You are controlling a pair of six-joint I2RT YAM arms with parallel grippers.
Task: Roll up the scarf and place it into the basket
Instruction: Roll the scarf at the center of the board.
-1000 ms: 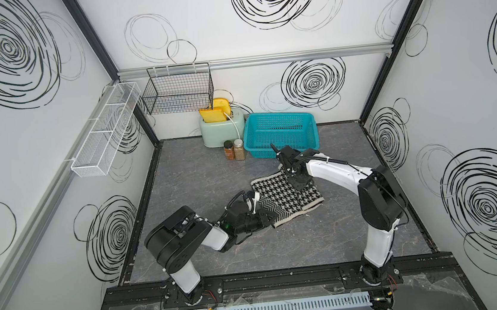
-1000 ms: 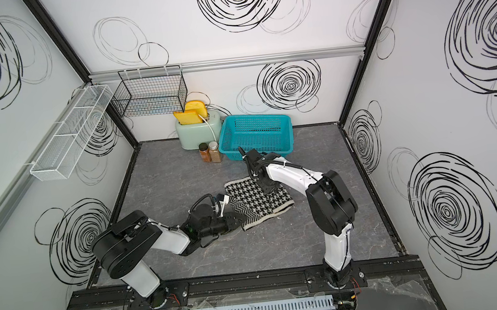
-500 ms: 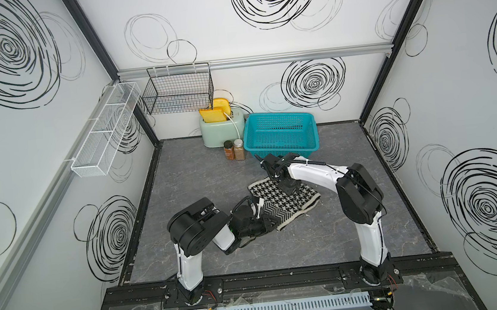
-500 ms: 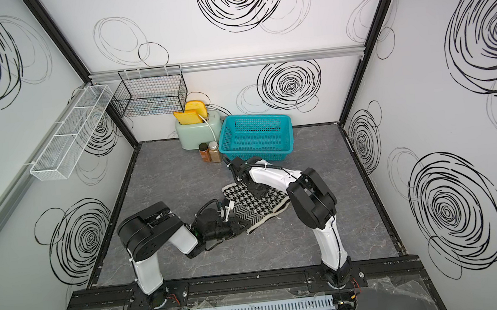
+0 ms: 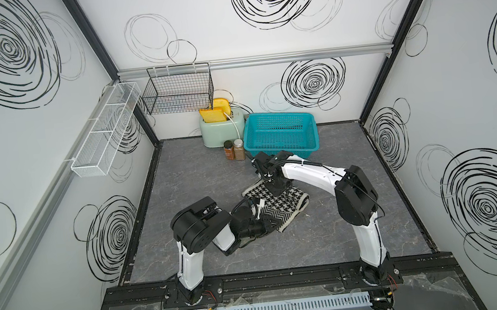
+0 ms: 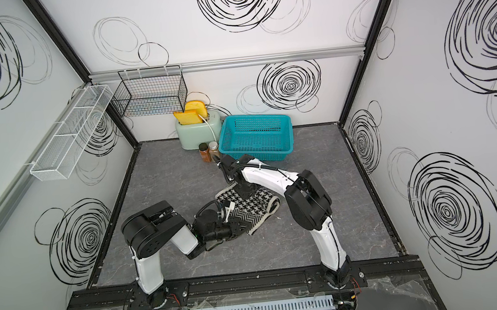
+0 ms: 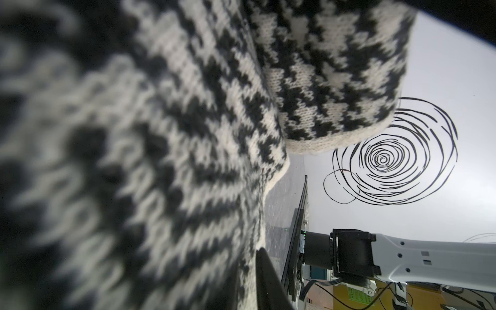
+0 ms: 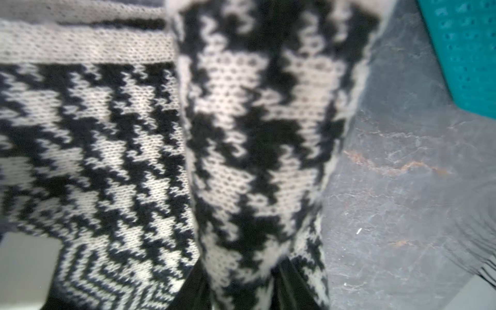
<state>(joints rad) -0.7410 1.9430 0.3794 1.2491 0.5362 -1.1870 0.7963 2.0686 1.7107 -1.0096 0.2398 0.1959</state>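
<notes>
Checking layout: the scarf lay folded between both tools, touching each. The left gripper was clamped on its chevron corner. The right gripper sat on the houndstooth end, fingers apart astride a raised fold; grip unclear. Its long axis seemed to run sideways, across the line joining the tools. The basket stood just beyond the right gripper.

A mint-green toaster stands at the back edge of the grey marbled surface, left of centre, with two yellow toast slices sticking up from its slots. Two brown spice jars stand side by side just in front of it. A black wire basket hangs on the back wall's rail, and a long white mesh rack on the left wall.
</notes>
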